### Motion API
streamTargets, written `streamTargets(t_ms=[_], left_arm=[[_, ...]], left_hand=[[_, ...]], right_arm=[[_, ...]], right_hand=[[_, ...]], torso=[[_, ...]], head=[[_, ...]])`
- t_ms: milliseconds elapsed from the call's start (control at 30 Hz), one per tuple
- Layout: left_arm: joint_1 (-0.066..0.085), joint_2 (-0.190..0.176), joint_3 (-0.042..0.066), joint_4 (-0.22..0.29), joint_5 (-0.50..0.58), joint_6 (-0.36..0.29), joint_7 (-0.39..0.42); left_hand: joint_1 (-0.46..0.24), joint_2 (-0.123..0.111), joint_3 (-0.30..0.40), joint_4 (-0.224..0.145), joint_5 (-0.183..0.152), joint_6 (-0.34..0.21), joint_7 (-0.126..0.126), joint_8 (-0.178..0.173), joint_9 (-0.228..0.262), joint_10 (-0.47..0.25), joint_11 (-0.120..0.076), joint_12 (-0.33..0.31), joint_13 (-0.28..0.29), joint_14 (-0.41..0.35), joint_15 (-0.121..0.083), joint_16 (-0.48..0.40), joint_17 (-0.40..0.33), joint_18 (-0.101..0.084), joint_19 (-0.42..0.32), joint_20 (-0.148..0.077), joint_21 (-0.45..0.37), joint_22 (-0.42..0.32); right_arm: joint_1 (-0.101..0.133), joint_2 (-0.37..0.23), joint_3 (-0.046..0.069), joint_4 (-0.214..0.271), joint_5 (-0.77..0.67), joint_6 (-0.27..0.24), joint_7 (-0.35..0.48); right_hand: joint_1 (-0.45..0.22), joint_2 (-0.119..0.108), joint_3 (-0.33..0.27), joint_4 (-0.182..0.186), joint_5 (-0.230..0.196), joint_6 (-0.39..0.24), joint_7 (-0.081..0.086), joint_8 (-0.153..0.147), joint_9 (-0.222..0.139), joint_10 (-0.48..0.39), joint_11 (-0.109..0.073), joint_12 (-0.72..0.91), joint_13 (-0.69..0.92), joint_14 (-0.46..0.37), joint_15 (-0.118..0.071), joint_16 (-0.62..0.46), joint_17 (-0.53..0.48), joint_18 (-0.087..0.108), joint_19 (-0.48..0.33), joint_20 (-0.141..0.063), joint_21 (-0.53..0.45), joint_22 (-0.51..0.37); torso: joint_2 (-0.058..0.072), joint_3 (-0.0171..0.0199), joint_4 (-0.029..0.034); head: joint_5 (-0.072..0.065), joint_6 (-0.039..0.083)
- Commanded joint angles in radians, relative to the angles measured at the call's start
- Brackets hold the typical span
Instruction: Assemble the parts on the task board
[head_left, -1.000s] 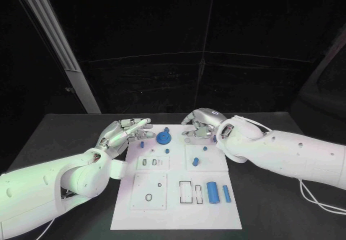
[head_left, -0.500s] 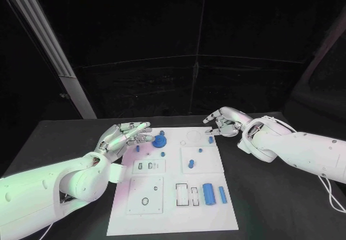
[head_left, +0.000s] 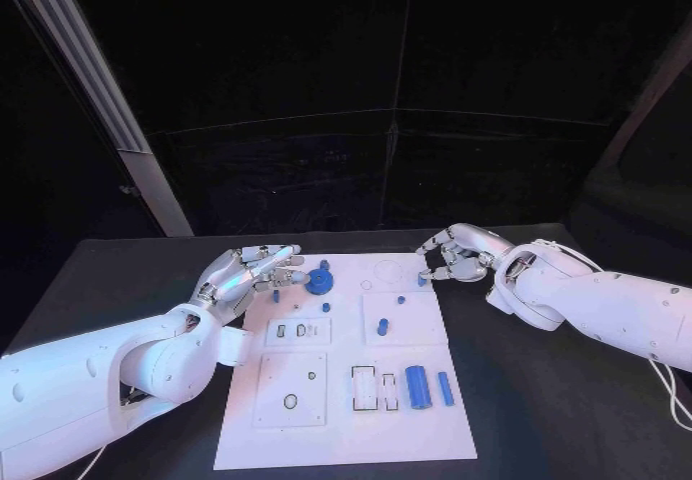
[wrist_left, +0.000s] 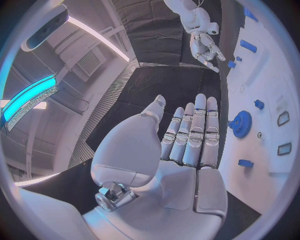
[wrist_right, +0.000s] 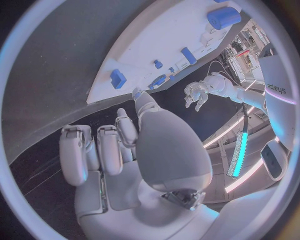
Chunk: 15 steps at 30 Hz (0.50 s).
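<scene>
Fingers of left hand: straight, laid side by side, thumb apart from them, nothing held; tips aimed right across the far left edge of the task board. Blue gear just right of those tips, standing on the board, near but not touching; wrist view shows the same gear beside the fingertips, clear of them. Palm turned inward toward the board, forearm running back to the near left over the black table.

Fingers of right hand: half curled, apart, pinching nothing as far as visible; tips pointing down and left at the board's far right edge. Small blue block directly beneath and just left of those tips; contact not discernible. Forearm leading off to the right.

Judgement: right hand nearer the small block, left hand nearer the gear; next move likely a short drop of the right fingertips onto the block.

Remaining loose parts, near right of board, well apart from both hands: large blue cylinder and slimmer blue rod, long axes running near to far.
</scene>
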Motion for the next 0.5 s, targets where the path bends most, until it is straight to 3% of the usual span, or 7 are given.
streamTargets(t_ms=[33, 500], left_arm=[[0.001, 0.001, 0.000, 0.001, -0.001, 0.021, 0.004], [0.001, -0.001, 0.000, 0.000, -0.001, 0.020, 0.003]], left_hand=[[0.000, 0.012, -0.001, -0.005, 0.004, -0.007, 0.012, -0.007, -0.001, -0.008, 0.002, -0.005, -0.001, -0.003, 0.002, -0.007, 0.002, 0.007, 0.001, 0.004, -0.006, -0.002], [0.000, 0.013, -0.001, -0.005, 0.004, -0.007, 0.012, -0.007, -0.001, -0.008, 0.001, -0.005, -0.001, -0.003, 0.002, -0.007, 0.002, 0.007, 0.001, 0.004, -0.006, -0.002]], right_arm=[[-0.003, -0.001, 0.000, -0.003, -0.031, 0.032, 0.008], [-0.024, 0.008, 0.000, -0.024, -0.036, 0.060, -0.007]], right_hand=[[-0.010, 0.000, -0.009, 0.000, 0.007, 0.001, -0.003, -0.001, 0.001, -0.001, 0.003, 0.004, 0.001, 0.063, -0.003, -0.005, 0.054, -0.013, 0.048, -0.001, -0.004, 0.191], [-0.024, 0.001, -0.021, 0.006, 0.008, 0.004, -0.004, 0.002, 0.002, 0.000, 0.003, 0.006, 0.003, 0.063, -0.002, -0.004, 0.056, -0.013, 0.049, 0.000, -0.003, 0.192]], torso=[[0.000, -0.0005, 0.0006], [0.000, -0.0003, 0.0014]], head=[[-0.004, -0.004], [-0.009, -0.014]])
